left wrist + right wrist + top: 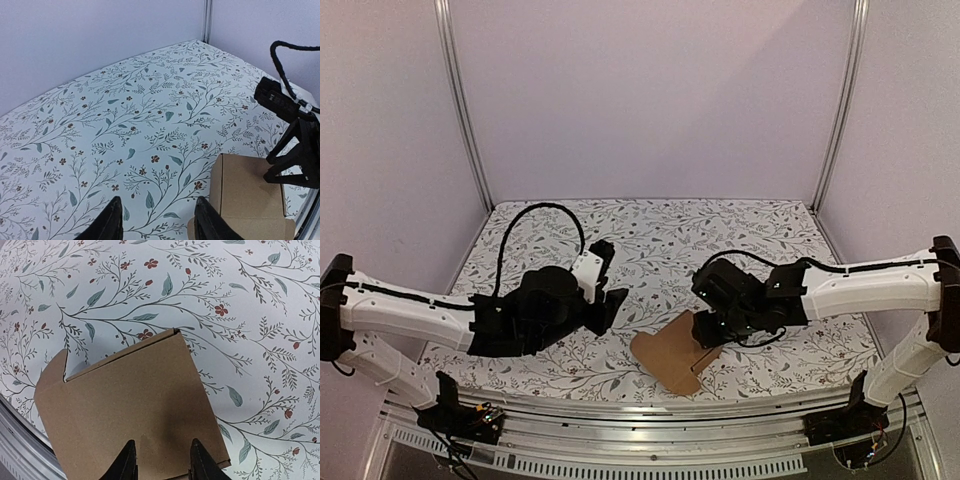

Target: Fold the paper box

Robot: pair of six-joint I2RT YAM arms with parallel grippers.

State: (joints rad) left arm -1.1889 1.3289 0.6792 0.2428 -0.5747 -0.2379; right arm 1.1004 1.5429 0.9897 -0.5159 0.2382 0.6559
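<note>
The left hand, fingers apart and empty, hovers beside the paper box lying near the front edge of the desk, probably to brace it, while the right hand, fingers also apart, hangs over its top panel.

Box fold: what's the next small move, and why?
Probably ease the left gripper right, to the paper box. Both grippers stand open, holding nothing: the right gripper is above the cardboard, the left above bare tablecloth beside it, so nothing steadies the box yet.
</note>
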